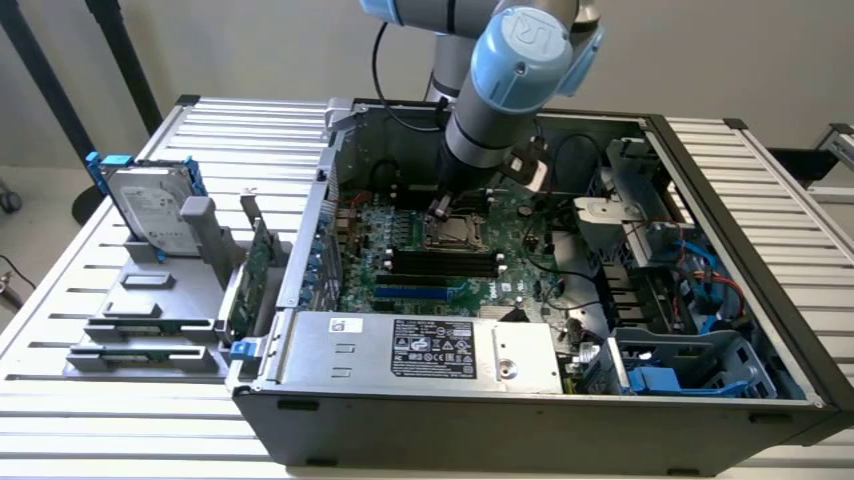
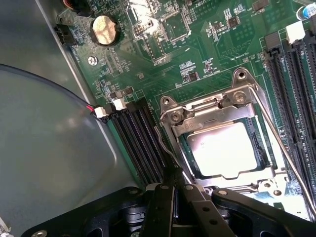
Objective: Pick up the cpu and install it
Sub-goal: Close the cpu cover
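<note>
Silver cpu (image 2: 226,148) sits in the socket beside the empty, pressed-together fingers (image 2: 170,190).

One open computer case (image 1: 534,400) is sitting on one slatted tabletop (image 1: 107,420). One cpu (image 2: 224,148) is lying in one socket frame (image 2: 197,118). One coin cell battery (image 2: 104,29), one hard drive (image 1: 144,208) and one green circuit card (image 1: 247,285) are showing.

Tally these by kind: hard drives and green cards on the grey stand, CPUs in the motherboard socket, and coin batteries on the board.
Hard drive: 1
Green card: 1
CPU: 1
Coin battery: 1
Total: 4
</note>
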`<state>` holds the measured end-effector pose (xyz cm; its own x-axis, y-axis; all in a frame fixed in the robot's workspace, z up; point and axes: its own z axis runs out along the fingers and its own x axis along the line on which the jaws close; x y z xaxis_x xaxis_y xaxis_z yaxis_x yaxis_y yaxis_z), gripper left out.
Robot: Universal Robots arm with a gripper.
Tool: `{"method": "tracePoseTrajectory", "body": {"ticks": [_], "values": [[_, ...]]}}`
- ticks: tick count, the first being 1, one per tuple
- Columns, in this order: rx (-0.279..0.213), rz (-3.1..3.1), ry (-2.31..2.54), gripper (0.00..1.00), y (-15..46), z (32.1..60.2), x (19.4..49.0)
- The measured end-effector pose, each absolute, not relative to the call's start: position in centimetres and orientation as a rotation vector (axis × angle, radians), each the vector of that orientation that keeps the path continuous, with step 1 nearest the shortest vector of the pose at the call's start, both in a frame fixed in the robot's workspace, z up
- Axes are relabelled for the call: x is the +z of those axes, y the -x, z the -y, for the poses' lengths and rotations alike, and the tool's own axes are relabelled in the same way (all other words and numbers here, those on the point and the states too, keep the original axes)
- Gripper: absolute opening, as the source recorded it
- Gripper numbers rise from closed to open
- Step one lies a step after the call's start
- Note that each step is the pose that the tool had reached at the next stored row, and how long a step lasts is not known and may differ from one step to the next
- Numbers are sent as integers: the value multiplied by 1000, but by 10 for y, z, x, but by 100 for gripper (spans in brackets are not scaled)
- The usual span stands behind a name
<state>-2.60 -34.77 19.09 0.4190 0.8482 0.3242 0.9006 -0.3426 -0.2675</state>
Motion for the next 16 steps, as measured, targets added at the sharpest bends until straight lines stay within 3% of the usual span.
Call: {"method": "tracePoseTrajectory", "body": {"ticks": [16], "values": [[-183,1488,2272,11,25,349,190]]}}
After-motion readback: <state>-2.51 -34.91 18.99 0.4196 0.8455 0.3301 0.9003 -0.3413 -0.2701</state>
